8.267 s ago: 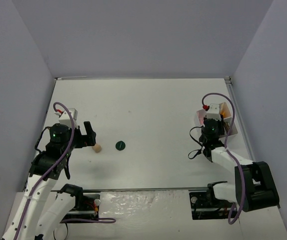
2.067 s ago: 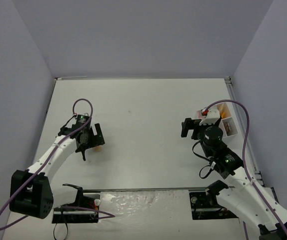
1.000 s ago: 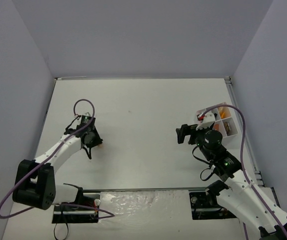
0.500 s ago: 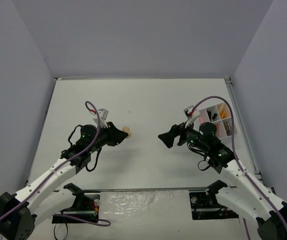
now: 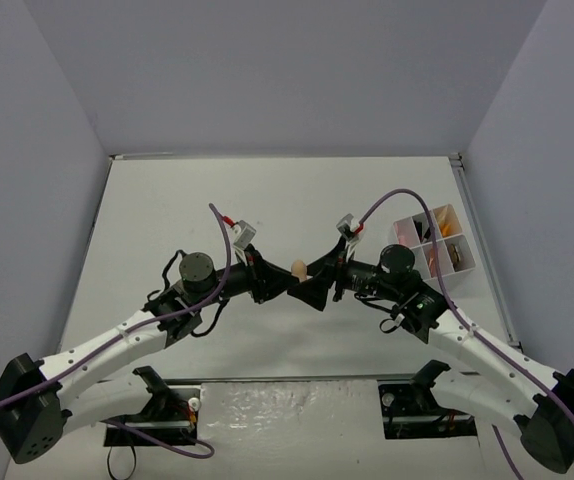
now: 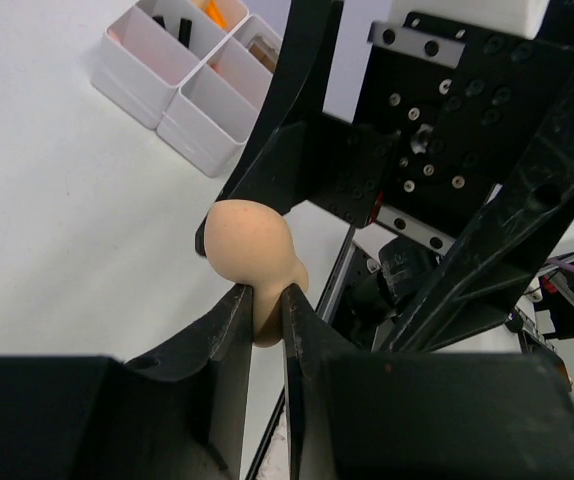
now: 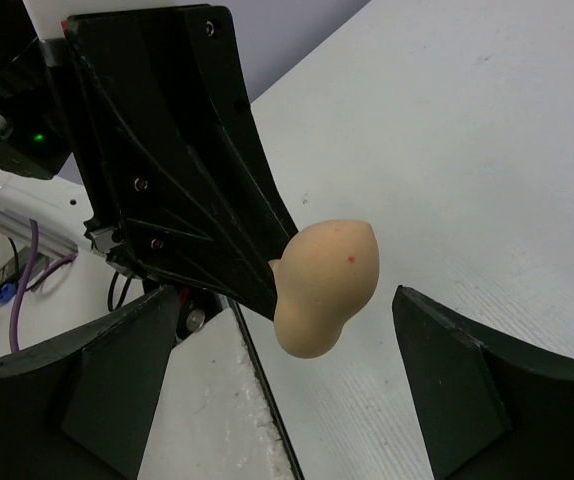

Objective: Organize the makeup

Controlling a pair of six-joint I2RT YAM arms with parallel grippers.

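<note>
From above, you are in the middle of a handover. The left gripper (image 5: 283, 274) has its fingers pinched shut on the beige sponge (image 5: 297, 268). It holds the sponge above the table (image 5: 167, 200), well to the left of the white tray (image 5: 403, 234), and the right gripper (image 5: 314, 283) meets it head-on.

In the left wrist view, the fingers (image 6: 229, 330) clamp only the sponge's narrow end. The rounded end sticks out towards the other arm's black frame (the tray sits far behind it, with dark and orange pieces in its compartments).

In the right wrist view, your right fingers (image 7: 117, 370) stand wide apart on either side of the rounded end. Neither finger touches it, so they hold nothing.

The next move, as I judge it, is to close the right fingers on that rounded end. Open the left fingers only once the grip looks firm. After that, carry the sponge across to the tray. Go gently: the sponge is soft and may squash or slip out.
</note>
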